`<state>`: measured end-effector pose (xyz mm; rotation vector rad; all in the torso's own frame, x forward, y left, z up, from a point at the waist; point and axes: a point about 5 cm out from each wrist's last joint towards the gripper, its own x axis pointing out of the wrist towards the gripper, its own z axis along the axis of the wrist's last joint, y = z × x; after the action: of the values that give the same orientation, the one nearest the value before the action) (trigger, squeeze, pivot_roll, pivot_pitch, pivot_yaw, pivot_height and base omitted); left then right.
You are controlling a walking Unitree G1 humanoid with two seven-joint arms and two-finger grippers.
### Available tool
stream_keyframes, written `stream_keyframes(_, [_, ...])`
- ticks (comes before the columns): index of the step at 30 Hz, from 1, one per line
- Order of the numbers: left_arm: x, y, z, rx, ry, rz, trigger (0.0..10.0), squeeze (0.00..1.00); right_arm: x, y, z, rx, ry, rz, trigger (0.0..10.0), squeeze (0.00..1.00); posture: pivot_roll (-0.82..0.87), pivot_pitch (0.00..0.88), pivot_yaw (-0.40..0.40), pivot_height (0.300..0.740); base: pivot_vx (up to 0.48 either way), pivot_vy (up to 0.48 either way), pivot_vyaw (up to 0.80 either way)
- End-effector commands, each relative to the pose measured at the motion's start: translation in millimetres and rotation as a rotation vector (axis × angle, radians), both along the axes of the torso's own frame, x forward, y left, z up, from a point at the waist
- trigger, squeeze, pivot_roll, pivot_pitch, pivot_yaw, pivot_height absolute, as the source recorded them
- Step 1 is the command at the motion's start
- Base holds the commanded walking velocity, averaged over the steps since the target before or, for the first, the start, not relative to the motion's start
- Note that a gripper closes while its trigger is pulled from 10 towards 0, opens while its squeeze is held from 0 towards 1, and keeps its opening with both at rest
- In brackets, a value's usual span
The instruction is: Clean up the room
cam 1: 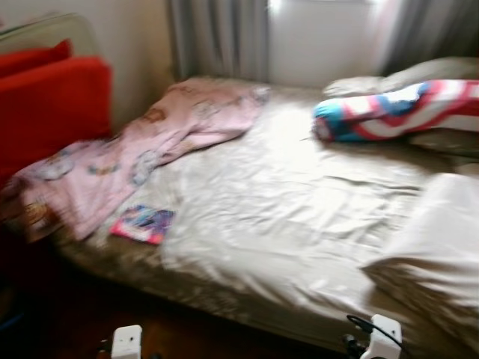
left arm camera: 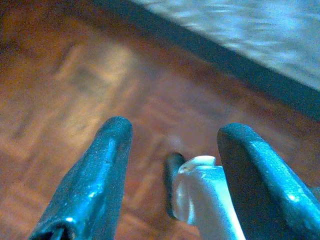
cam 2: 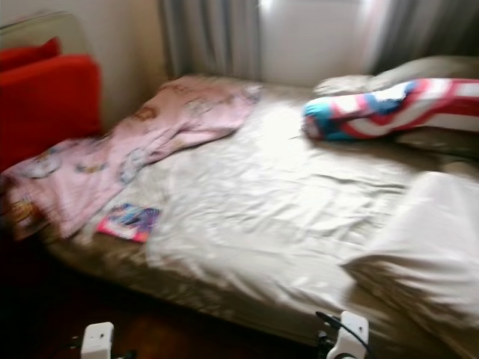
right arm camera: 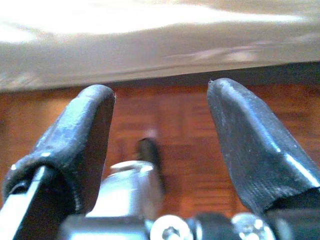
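Looking down from the head camera, I see a blurred bed point(cam 1: 299, 224) with a pale satin sheet straight ahead of both arms. A pink blanket point(cam 1: 135, 149) lies crumpled across its far left part, trailing toward a red headboard or cushion point(cam 1: 52, 105). A small colourful book point(cam 1: 144, 223) sits on the sheet beside the blanket's lower edge, up and ahead of my left arm and well apart from it. A striped red, white and blue bolster point(cam 1: 397, 112) lies at the far right by grey pillows point(cam 1: 434, 75), and a folded white cover point(cam 1: 434, 254) rests at the near right, ahead of my right arm.

My left gripper point(left arm camera: 172, 165) hangs low over the wooden floor point(left arm camera: 75, 100), its two fingers spread wide with nothing between them; the bed's edge is beyond the fingertips. My right gripper point(right arm camera: 160, 130) is likewise spread apart and holds nothing, pointed at the floor just below the bed's side. None of the clutter on the bed lies within either pair of jaws; all of it is above and beyond them.
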<state>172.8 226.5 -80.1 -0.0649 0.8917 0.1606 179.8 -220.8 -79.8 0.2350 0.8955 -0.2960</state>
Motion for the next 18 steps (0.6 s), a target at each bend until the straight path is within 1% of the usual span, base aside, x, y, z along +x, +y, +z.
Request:
stream_keyframes(1, [-2.8, 6.9, 0.3, 0.021, 0.012, -0.002, 10.0, 0.0, 0.1, 7.5, -1.6, 0.019, 0.005, 0.006, 10.0, 0.0, 0.0, 0.0, 0.013, 0.74, 0.0, -0.401, -0.68])
stream_keyframes(11, [2.5, 3.8, 2.0, 0.02, -0.002, -0.012, 10.0, 0.0, -0.7, 7.5, -1.8, 0.017, 0.0, 0.017, 10.0, 0.0, 0.0, 0.0, 0.012, 0.74, 0.0, -0.397, -0.66])
stream_keyframes(18, [7.2, 3.5, 4.3, 0.018, -0.021, -0.013, 10.0, 0.0, 0.7, 7.3, -0.9, 0.015, -0.013, 0.015, 10.0, 0.0, 0.0, 0.0, 0.009, 0.74, 0.0, 0.0, 0.0])
